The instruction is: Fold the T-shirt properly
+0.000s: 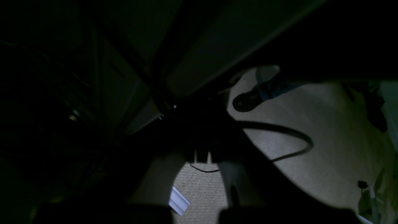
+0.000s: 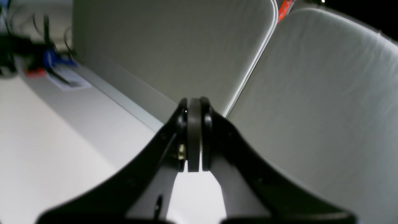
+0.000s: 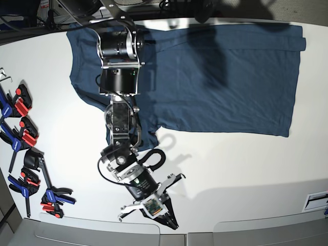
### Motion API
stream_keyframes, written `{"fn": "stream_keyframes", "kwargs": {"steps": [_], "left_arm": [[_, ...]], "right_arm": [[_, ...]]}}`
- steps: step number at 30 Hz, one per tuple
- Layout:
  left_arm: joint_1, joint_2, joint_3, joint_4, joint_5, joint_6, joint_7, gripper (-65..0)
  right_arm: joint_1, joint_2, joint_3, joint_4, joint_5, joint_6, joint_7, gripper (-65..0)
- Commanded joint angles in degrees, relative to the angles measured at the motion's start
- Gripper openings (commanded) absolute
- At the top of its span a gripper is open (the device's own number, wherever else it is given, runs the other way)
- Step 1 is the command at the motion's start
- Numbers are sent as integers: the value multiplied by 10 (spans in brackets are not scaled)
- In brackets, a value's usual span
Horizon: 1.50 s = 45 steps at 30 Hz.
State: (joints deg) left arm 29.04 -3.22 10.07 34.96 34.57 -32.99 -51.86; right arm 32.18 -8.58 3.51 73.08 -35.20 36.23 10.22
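We see the T-shirt [image 3: 215,77] spread flat across the far side of the white table [image 3: 246,174], its dark navy cloth reaching from the left sleeve near the clamps to the hem at the right edge. The right arm stretches over the shirt's left part and down toward the near edge, where the right gripper [image 3: 165,218] sits above bare table, apart from the cloth. In the right wrist view its jaws are pressed together with nothing between them, the pads [image 2: 194,137] meeting face to face, and two pale panels [image 2: 174,46] stand behind them. A row of red and blue clamps [image 3: 25,159] lies along the table's left side. The left wrist view is very dark; we can make out carpeted floor [image 1: 326,140] and a black cable [image 1: 289,132], and the left gripper [image 1: 202,155] appears closed, though the shadow makes this hard to confirm
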Motion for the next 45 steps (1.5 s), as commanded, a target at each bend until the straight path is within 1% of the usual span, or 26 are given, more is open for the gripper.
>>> {"fn": "stream_keyframes", "kwargs": {"steps": [1,4,6,9,14,17,19,21,25,37,45], "left_arm": [[5,13,5,6,-3,-21,-68,-650],[3,12,5,6,0,-22,-68,-650],[3,12,5,6,0,-22,-68,-650],[3,12,5,6,0,-22,-68,-650],[3,12,5,6,0,-22,-68,-650],[3,12,5,6,0,-22,-68,-650],[3,12,5,6,0,-22,-68,-650],[3,12,5,6,0,-22,-68,-650],[3,12,5,6,0,-22,-68,-650],[3,12,5,6,0,-22,-68,-650],[3,12,5,6,0,-22,-68,-650]], "right_arm": [[19,-4,-1,10,-14,-3,43,-650],[19,-4,-1,10,-104,-6,152,-650],[19,-4,-1,10,-140,-7,231,-650],[19,-4,-1,10,-157,-7,357,-650],[19,-4,-1,10,-156,-7,551,-650],[19,-4,-1,10,-156,-7,638,-650],[19,-4,-1,10,-157,-6,674,-650],[19,-4,-1,10,-157,-7,682,-650],[19,-4,-1,10,-156,-6,669,-650],[19,-4,-1,10,-156,-7,588,-650],[20,-4,-1,10,-156,-7,587,-650]]}}
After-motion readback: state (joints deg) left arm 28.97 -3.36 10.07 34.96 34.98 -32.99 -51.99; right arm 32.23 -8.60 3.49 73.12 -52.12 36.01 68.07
